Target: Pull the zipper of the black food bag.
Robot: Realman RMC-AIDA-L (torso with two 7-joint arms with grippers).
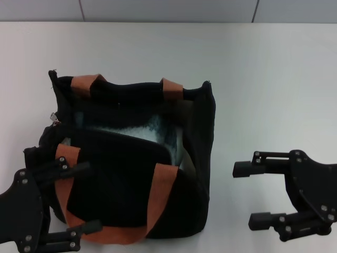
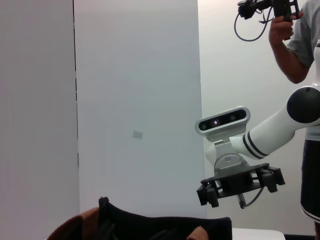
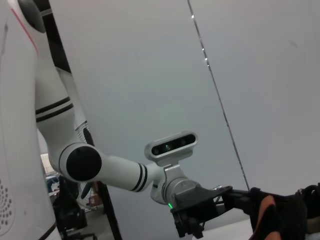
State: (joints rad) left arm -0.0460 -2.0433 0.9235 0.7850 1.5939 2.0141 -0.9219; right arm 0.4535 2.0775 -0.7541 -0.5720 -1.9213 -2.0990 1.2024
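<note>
On my head view the black food bag [image 1: 131, 174] sits on the white tabletop [image 1: 263, 68] a little toward 9 o'clock of centre, its top gaping so the pale silvery lining [image 1: 131, 129] shows inside. Two rust-orange strap handles [image 1: 158, 197] loop over it, one across the near side and one at the far rim. The zipper [image 1: 55, 120] is a small silver pull tab at the bag's far corner, around 10 o'clock of the bag's middle, resting on the black zip track.

My left gripper [image 1: 79, 199] is at about 8 o'clock in the head view, right against the bag's near corner, jaws spread wide with one finger lying over the near handle and the other near the bag's bottom edge; I cannot tell whether either presses the fabric. It is well apart from the zipper.

My right gripper [image 1: 247, 194] hangs over bare tabletop at about 4 o'clock, beside the bag but apart from it, jaws spread and holding nothing.

The left wrist view shows the right gripper [image 2: 240, 185] beyond the bag's rim [image 2: 165, 222], and a person [image 2: 300, 45] standing behind.
</note>
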